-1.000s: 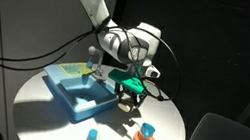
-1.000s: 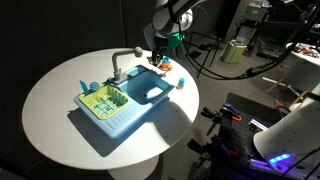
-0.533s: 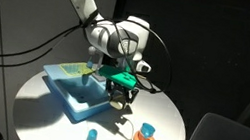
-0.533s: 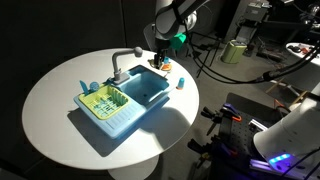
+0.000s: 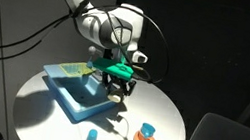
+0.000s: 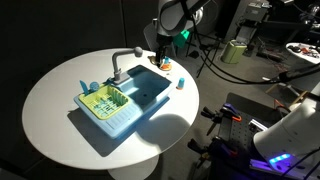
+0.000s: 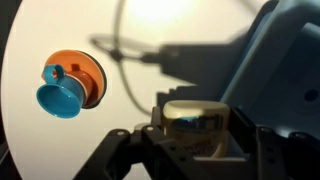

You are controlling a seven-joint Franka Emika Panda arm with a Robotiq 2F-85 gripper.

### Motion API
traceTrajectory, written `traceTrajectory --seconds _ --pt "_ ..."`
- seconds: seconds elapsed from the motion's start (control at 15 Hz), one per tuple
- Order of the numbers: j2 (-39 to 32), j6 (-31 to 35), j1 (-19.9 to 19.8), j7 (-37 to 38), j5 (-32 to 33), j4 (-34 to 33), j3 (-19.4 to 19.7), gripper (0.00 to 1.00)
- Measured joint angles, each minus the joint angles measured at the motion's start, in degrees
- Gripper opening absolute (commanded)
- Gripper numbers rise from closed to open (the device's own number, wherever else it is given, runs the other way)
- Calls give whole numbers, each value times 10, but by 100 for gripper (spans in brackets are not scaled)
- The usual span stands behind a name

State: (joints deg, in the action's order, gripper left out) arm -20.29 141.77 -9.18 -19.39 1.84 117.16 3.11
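Note:
My gripper (image 7: 196,138) is shut on a small cream-coloured jar (image 7: 195,122) with a dark label, held between the two black fingers. In both exterior views the gripper (image 5: 119,91) (image 6: 160,62) hangs just beside the near corner of a blue toy sink (image 5: 73,94) (image 6: 125,103) on the round white table (image 5: 173,118). The sink's edge (image 7: 290,60) shows at the right of the wrist view. An orange dish with a blue cup (image 7: 70,85) (image 5: 145,136) (image 6: 181,84) lies on the table beside the gripper.
A grey faucet (image 6: 120,62) stands at the sink's back edge, and a green rack (image 6: 102,100) fills its far end. A small blue cylinder (image 5: 91,138) stands near the table's front edge. A thin cable's shadow runs across the tabletop. Lab equipment surrounds the table.
The arm has swung with the jar from over the bare tabletop toward the sink's corner. The jaws have kept the same width.

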Motion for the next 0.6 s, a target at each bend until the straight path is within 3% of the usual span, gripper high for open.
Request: traceTrajectory --seconds 0.6 --pt "62 -2 3 -17 -1 64 -15 44"
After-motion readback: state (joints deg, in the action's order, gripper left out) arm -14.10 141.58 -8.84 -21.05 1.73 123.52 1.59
